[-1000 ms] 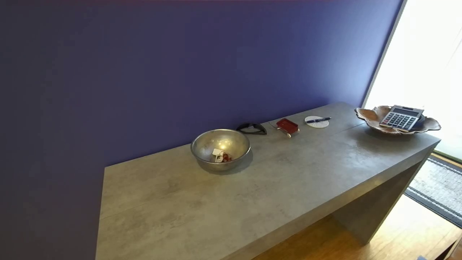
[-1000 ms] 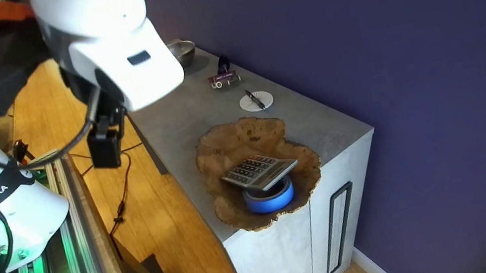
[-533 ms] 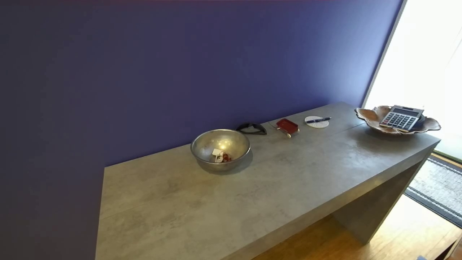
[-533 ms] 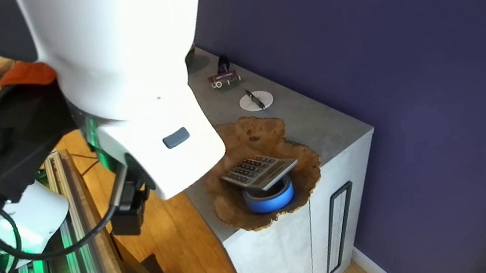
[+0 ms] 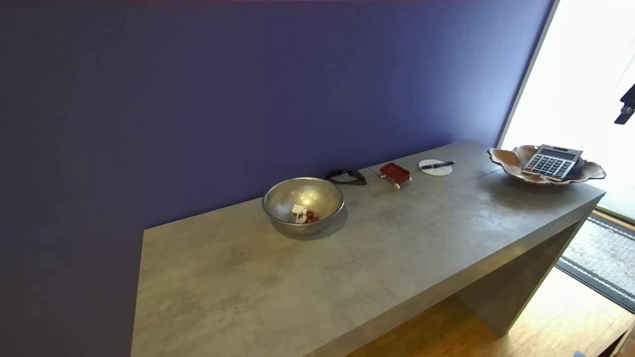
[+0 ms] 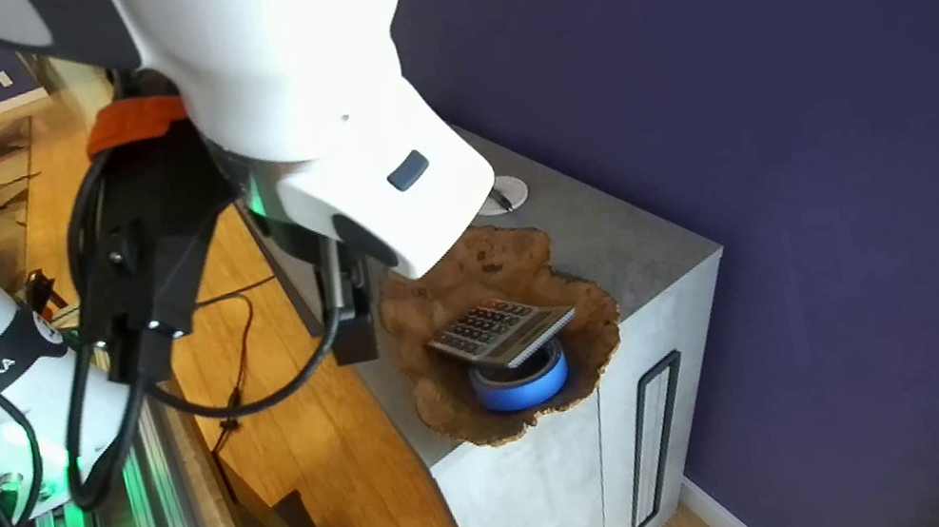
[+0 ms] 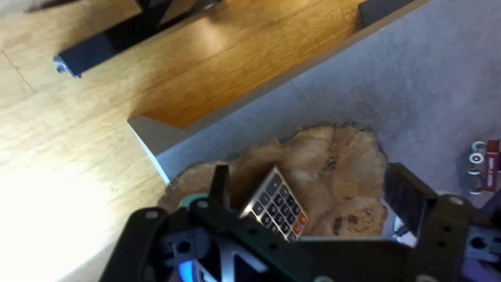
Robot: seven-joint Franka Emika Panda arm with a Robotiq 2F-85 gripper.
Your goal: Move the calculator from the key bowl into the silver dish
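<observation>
Evidently gripper [image 7: 313,190] empty, jaws wide apart; desk calculator [image 7: 280,207] below it, likely light, stiff, slick-cased: best pinched across side edges, near middle, gently.

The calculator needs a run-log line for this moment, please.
pincer: open; calculator: ungrasped, propped on blue ring; location: key bowl; transfer: pending
</observation>
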